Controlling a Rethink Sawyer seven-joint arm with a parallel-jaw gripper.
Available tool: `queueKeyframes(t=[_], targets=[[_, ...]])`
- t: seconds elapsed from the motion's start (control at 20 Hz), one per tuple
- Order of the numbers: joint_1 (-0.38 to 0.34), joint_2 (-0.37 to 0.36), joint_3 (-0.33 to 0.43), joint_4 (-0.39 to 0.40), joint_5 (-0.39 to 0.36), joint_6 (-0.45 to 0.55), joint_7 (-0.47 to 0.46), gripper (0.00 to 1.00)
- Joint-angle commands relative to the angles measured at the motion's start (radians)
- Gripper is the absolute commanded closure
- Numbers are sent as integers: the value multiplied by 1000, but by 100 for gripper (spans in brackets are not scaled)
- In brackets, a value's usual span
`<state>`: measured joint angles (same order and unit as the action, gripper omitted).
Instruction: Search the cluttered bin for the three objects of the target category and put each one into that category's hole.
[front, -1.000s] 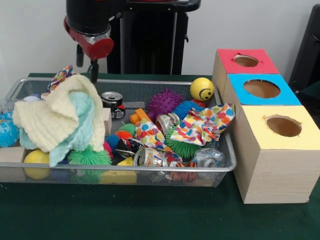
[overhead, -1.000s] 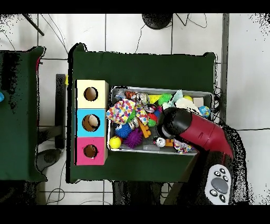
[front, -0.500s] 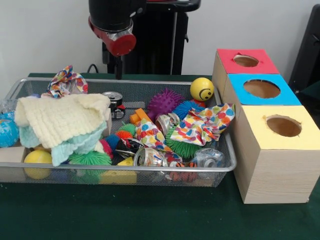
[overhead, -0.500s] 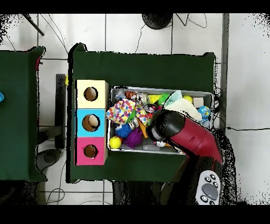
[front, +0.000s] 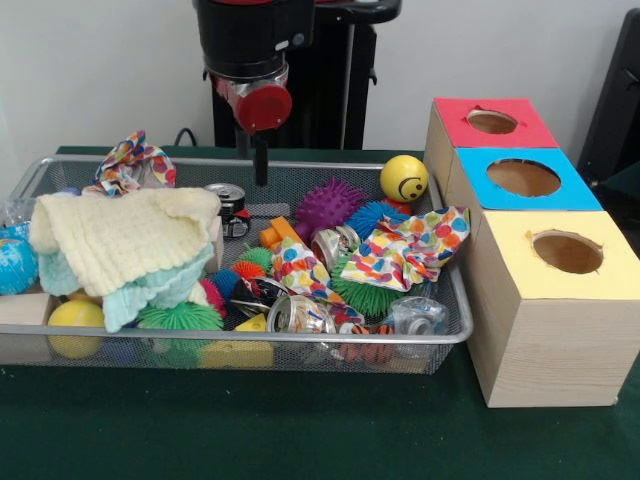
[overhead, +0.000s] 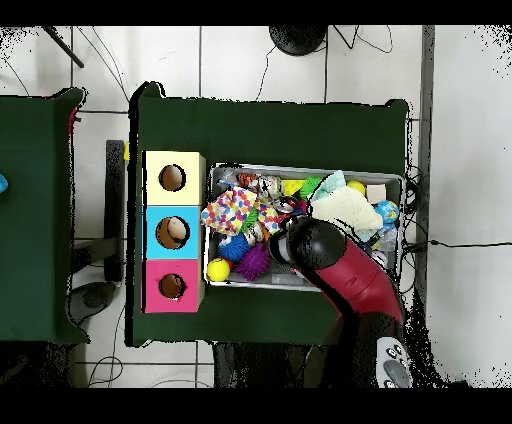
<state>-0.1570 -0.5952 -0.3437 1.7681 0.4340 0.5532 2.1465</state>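
Green-clothed tabletop carries the wire bin (front: 452, 335), where the gripper (front: 260, 160), its spread impossible to tell, hangs over the far rim, with the small can (front: 226, 199) just below toward the bin's cloth-piled end.

The arm (front: 255, 50) hangs vertically, gripper (front: 260, 160) pointing straight down.

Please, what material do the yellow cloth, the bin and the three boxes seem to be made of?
The yellow cloth looks like soft knitted or waffle-weave fabric: a ribbed texture and limp folds. The bin appears to be shiny metal wire mesh; the things inside show through its walls. The three boxes seem to be pale wood or wood-look board with visible grain, topped with matte red, blue and yellow sheets, perhaps paper.
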Motion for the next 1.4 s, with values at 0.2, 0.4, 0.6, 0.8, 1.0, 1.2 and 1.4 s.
queueKeyframes(t=[0.2, 0.4, 0.6, 0.8, 1.0, 1.2, 1.4], targets=[[11, 129, -193, -305, -294, 211, -34, 0], [-91, 86, -31, -234, -283, 27, -42, 0], [-138, 58, 77, -145, -231, -7, 8, 0], [-135, 82, 85, -158, -259, -33, 28, 0], [-101, 99, 72, -162, -255, -41, 83, 0], [-70, 121, 64, -154, -227, -60, 142, 0], [-15, 137, 29, -157, -203, -40, 205, 0]])
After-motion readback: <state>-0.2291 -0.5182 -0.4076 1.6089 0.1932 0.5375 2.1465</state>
